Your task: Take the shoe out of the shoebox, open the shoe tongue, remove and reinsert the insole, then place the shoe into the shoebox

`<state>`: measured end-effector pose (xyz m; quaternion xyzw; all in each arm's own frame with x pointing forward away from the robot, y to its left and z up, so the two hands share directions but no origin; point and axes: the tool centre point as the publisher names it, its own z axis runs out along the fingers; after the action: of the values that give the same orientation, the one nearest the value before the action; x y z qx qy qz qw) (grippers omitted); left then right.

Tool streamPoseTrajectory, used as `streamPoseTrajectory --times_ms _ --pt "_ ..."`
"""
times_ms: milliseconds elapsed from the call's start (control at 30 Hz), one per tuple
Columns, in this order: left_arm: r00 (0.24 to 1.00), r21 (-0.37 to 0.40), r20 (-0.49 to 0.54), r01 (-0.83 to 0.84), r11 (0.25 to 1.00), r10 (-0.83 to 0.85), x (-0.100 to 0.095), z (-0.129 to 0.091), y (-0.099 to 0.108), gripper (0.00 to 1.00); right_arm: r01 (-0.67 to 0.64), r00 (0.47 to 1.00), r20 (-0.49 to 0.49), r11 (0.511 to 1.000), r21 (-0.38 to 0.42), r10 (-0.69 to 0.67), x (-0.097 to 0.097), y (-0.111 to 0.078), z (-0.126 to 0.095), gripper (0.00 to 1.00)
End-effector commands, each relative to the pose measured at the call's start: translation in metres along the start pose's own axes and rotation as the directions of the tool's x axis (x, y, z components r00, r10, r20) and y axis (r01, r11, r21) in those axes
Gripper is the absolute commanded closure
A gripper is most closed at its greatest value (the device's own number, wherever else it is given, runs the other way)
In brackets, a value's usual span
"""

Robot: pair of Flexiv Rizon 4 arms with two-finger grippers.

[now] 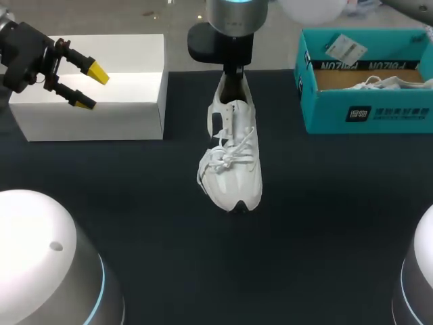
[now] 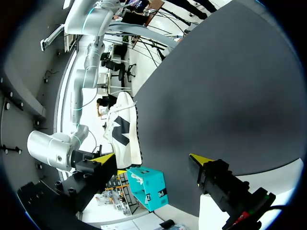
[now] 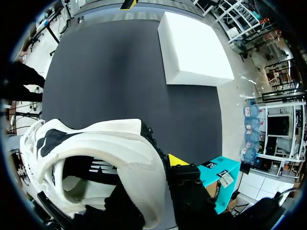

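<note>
White lace-up sneaker (image 1: 232,159) hangs toe-down above the dark surface (image 1: 325,203), its heel clamped in the right pincer (image 1: 233,74), while the left pincer (image 1: 91,88) gapes apart, well off to the side.

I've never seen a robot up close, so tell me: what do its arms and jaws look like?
Both the left arm and right arm are smooth silvery-white shells with rounded joints and glowing light-blue rings. The left gripper is black with small red parts; its jaws carry bright yellow tips.

Shoe (image 1: 231,159) above table (image 1: 135,223) centre, shoebox (image 1: 379,112) back right, other box (image 1: 101,95) back left
</note>
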<state>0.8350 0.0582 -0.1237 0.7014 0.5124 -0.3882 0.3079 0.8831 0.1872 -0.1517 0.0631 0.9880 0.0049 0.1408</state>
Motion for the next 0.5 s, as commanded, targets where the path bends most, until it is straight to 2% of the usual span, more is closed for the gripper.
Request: streamPoseTrajectory --times_ms 33,267,367,500 --pt "1.0 0.002 -0.002 -0.001 1.0 0.001 0.0 -0.001 0.0 0.0 -0.005 1.0 -0.009 1.0 -0.02 0.005 -0.027 -0.029 0.0 1.0" --pt "1.0 0.002 -0.002 -0.001 1.0 0.001 0.0 -0.001 0.0 0.0 0.002 1.0 0.019 1.0 -0.009 -0.002 -0.074 -0.083 -0.002 1.0" --pt "1.0 0.002 -0.002 -0.001 1.0 0.001 0.0 -0.001 0.0 0.0 -0.011 0.999 0.032 1.0 0.013 0.01 -0.101 -0.114 0.0 1.0" --pt "1.0 0.002 -0.002 -0.001 1.0 0.001 0.0 -0.001 0.0 0.0 -0.023 1.0 0.016 1.0 -0.016 0.023 -0.129 -0.147 -0.002 1.0"
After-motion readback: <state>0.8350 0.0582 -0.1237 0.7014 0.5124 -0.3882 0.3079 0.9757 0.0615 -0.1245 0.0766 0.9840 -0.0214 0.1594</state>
